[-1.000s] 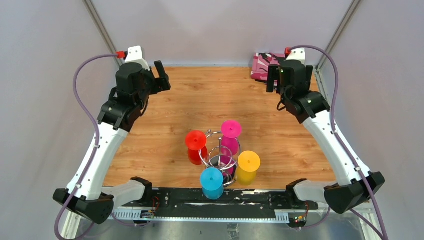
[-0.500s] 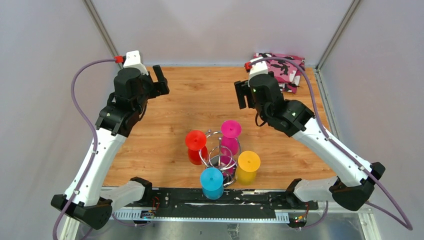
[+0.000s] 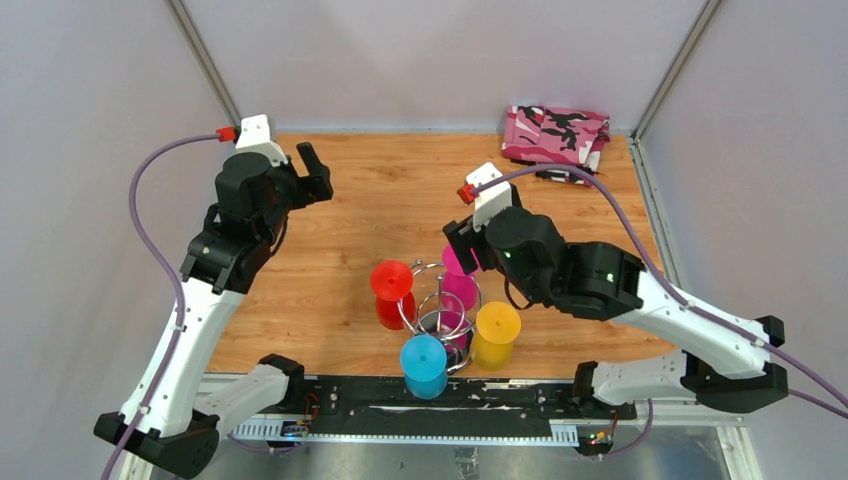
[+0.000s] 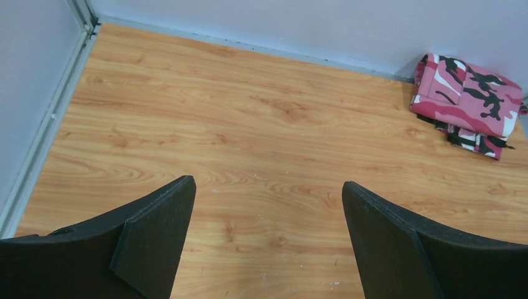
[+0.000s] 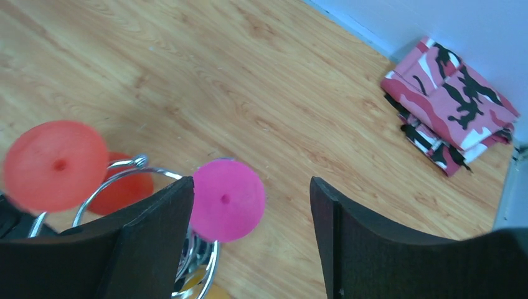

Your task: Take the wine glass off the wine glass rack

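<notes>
The chrome wire wine glass rack [image 3: 441, 318] stands near the table's front edge. Several plastic wine glasses hang upside down on it: red [image 3: 391, 283], pink [image 3: 462, 288], yellow [image 3: 497, 326] and blue [image 3: 423, 357]. My right gripper [image 3: 457, 248] is open, just above and behind the pink glass. In the right wrist view the pink glass's round foot [image 5: 227, 199] lies between the open fingers, close to the left one, with my right gripper [image 5: 251, 184] above it. The red foot [image 5: 56, 165] and a rack loop [image 5: 118, 176] show at left. My left gripper [image 3: 318, 172] is open and empty, over bare wood [image 4: 268, 184].
A folded pink camouflage cloth [image 3: 555, 135] lies at the back right corner; it also shows in the left wrist view [image 4: 470, 103] and the right wrist view [image 5: 451, 103]. Grey walls with metal corner posts enclose the wooden table [image 3: 400, 200].
My right arm has swung from the back right corner forward and left, over to the pink glass on the rack. The left arm has barely shifted. The glasses have not moved.
</notes>
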Controlling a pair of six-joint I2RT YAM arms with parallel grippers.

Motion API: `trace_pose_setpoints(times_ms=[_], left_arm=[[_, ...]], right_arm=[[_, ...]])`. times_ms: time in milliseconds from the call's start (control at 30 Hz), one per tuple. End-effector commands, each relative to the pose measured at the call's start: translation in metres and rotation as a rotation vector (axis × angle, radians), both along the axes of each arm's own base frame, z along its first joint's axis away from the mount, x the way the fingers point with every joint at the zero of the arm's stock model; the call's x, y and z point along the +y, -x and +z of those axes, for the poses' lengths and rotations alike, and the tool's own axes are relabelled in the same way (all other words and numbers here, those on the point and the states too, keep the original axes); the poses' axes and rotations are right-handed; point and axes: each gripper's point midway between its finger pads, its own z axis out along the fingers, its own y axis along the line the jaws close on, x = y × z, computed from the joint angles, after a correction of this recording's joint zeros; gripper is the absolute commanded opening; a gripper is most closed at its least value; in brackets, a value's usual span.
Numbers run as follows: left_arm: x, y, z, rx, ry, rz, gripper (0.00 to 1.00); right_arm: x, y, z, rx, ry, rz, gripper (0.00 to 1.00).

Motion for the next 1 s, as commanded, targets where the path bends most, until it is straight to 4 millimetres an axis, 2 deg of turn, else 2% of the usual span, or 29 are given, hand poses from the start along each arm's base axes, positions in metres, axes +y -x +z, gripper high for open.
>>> trace_pose_setpoints(times_ms=[0, 200, 300, 400, 500, 633, 733, 967], left_arm=[[-0.001, 0.008, 0.009, -0.036, 0.025, -0.014, 0.93], [-0.006, 0.019, 0.002, -0.031, 0.065, -0.047, 0.93], [-0.008, 0.023, 0.003, -0.034, 0.079, -0.059, 0.93], [-0.01, 0.023, 0.003, -0.035, 0.089, -0.068, 0.93], [-0.012, 0.022, 0.0, -0.024, 0.089, -0.077, 0.93], [-0.014, 0.022, -0.003, -0.016, 0.09, -0.083, 0.93], [-0.012, 0.024, -0.003, -0.02, 0.088, -0.082, 0.93], [-0.01, 0.026, -0.002, -0.022, 0.081, -0.076, 0.93]], right_arm=[[-0.007, 0.037, 0.009, 0.007, -0.055, 0.088, 0.75], [-0.004, 0.085, 0.001, 0.088, -0.212, 0.352, 0.79], [-0.009, 0.098, -0.004, 0.101, -0.209, 0.426, 0.78], [-0.016, 0.094, -0.012, 0.112, -0.156, 0.396, 0.79], [-0.012, 0.084, -0.031, 0.138, -0.075, 0.324, 0.79], [0.004, 0.075, -0.054, 0.16, 0.022, 0.279, 0.79], [0.02, 0.073, -0.065, 0.167, 0.03, 0.292, 0.79], [0.043, 0.069, -0.067, 0.151, 0.006, 0.31, 0.74]])
